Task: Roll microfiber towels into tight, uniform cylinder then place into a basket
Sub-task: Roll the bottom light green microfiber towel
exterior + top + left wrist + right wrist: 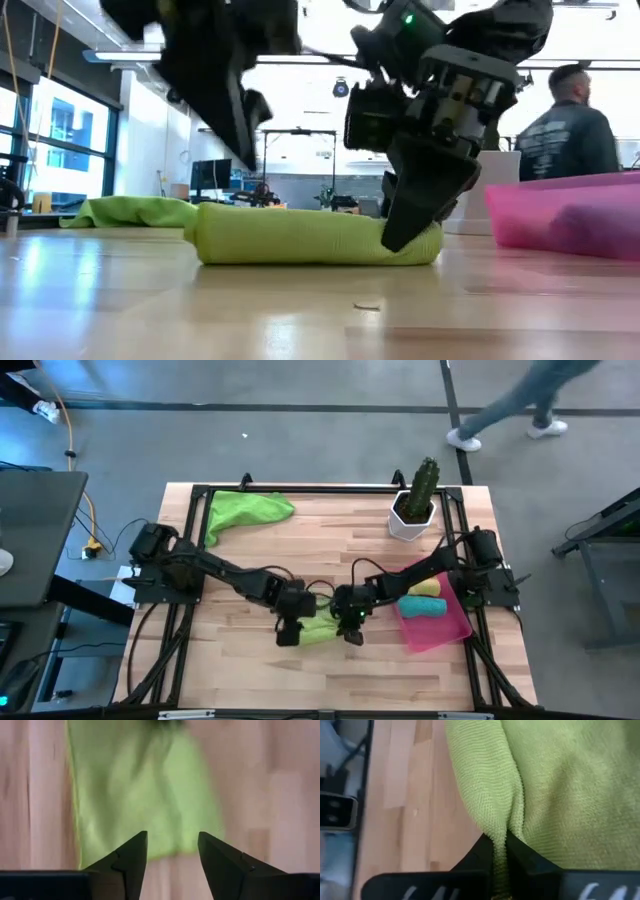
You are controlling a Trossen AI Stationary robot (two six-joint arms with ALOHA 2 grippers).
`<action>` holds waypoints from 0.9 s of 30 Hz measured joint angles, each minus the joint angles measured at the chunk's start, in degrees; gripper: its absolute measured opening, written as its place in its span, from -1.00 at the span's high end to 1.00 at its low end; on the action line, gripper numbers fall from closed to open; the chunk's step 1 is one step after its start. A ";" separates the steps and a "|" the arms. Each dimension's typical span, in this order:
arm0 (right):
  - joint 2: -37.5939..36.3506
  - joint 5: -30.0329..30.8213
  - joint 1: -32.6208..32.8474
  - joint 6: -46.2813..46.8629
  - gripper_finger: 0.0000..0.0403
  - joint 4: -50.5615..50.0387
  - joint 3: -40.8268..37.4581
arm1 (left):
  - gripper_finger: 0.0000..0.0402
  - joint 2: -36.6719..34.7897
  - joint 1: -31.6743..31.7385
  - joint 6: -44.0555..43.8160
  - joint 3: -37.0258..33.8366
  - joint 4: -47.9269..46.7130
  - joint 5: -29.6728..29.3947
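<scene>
A lime green microfiber towel [300,235] lies folded on the table, between my two grippers near the front middle [320,628]. My right gripper [500,842] is shut on its right end. My left gripper [172,855] hangs open above the towel's left end, touching nothing [245,140]. A second lime towel [245,510] lies loosely bunched at the far left. The pink basket [455,628] sits at the right and holds a yellow roll [428,588] and a teal roll [422,607]. My right gripper pinches a raised fold of the lime towel [507,822] between its two fingers, at the towel's right end [425,245]. The fingers slant down from the table's right side. The towel lies level, flat on the table.
A white pot with a green cactus [412,510] stands at the far right, behind the basket. A person [565,130] stands beyond the table, and someone's legs [520,410] pass on the floor behind it. Bare wood lies along the near edge [230,670].
</scene>
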 joint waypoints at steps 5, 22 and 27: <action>0.09 -6.63 -3.78 9.37 0.96 -0.67 -0.09 | 0.16 0.52 -5.83 1.19 0.11 3.87 -9.61; 0.14 -15.90 -9.14 22.54 0.92 -1.34 -0.12 | 0.16 11.24 -11.06 3.02 0.20 6.61 -33.61; 0.05 -15.69 -8.45 22.18 0.92 -1.33 -0.11 | 0.16 12.29 -8.47 5.75 0.20 6.82 -33.79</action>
